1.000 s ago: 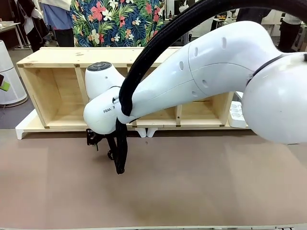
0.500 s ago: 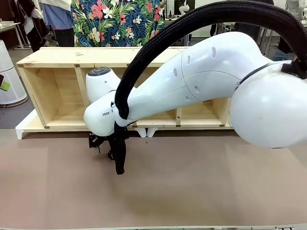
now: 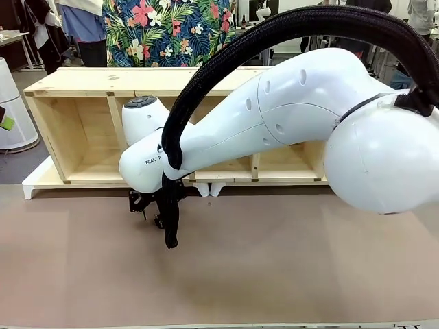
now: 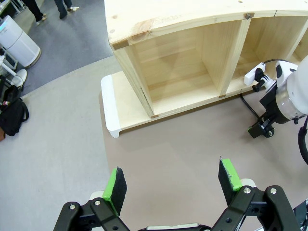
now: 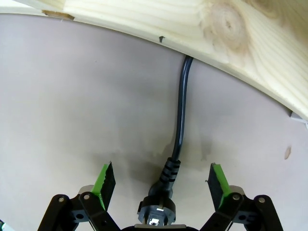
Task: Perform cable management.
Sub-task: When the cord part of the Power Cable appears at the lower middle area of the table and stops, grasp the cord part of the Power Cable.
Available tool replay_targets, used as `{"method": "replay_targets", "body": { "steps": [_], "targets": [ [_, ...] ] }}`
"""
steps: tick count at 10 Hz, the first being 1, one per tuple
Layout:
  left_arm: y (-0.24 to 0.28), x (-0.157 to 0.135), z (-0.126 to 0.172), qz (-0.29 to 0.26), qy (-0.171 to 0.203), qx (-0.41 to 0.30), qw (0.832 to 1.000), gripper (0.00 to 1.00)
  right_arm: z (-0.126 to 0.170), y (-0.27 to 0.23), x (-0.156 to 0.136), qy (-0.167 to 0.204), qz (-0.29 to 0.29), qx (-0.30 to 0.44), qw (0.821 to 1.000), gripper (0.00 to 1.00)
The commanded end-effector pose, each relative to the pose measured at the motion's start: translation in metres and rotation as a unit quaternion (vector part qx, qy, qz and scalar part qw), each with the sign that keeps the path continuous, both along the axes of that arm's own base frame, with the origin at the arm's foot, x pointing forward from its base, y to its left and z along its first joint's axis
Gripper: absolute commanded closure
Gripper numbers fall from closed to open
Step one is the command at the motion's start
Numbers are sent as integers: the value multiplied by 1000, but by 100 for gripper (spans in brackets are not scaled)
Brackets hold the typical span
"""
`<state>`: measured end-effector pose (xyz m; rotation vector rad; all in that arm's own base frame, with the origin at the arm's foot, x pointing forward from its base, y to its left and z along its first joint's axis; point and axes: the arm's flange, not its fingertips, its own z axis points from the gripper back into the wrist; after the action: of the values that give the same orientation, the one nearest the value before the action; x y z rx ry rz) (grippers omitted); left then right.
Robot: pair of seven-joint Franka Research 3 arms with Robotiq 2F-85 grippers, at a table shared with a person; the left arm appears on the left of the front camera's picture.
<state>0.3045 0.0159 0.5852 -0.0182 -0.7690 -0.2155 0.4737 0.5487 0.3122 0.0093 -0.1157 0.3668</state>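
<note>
1. A brown surface (image 3: 274,274) carries a long, pale wooden shelf unit (image 3: 75,116) set along its far edge on a white base board (image 4: 109,108). Grey floor (image 4: 57,96) lies beyond the left edge.
2. A person in a floral shirt (image 3: 168,31) stands behind the shelf unit at the far side. A white round appliance (image 3: 14,110) stands on the floor off the far-left corner, and a black bag (image 4: 12,115) lies on the floor nearby.
3. The right arm (image 3: 288,110) reaches in from the right edge across the middle. A thick, black, ribbed hose (image 3: 226,55) arches over it, and the two together block much of the shelf unit's open front in the front view.
4. The right end effector (image 5: 161,180) points down close over the surface near the far edge, left of the middle. Its jaws are spread wide and grip nothing.
5. The cable (image 5: 179,120) lies flat on the surface. Its plug (image 5: 158,199) sits between the spread fingers, touching neither green pad (image 5: 106,180), and the cord runs away under the shelf unit's wooden front edge.
6. A white power strip (image 4: 251,74) lies at the shelf unit's right end.
7. The left end effector (image 4: 172,180) hovers high over the left part of the surface, facing the shelf unit's left end, with its jaws apart and empty.
</note>
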Motion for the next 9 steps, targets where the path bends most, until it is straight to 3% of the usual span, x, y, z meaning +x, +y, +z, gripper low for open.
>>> {"method": "replay_targets", "body": {
  "steps": [1,2,5,9],
  "targets": [
    [2,0,0,1,3,-2,1000,0,1,4,5,1,-18,-5,1000,0],
    [2,0,0,1,3,-2,1000,0,1,4,5,5,-24,-1,1000,3],
    [2,0,0,1,3,-2,1000,0,0,2,7,8,-48,17,999,28],
    [2,0,0,1,3,-2,1000,0,-8,-2,10,20,-65,36,997,28]
  ]
}}
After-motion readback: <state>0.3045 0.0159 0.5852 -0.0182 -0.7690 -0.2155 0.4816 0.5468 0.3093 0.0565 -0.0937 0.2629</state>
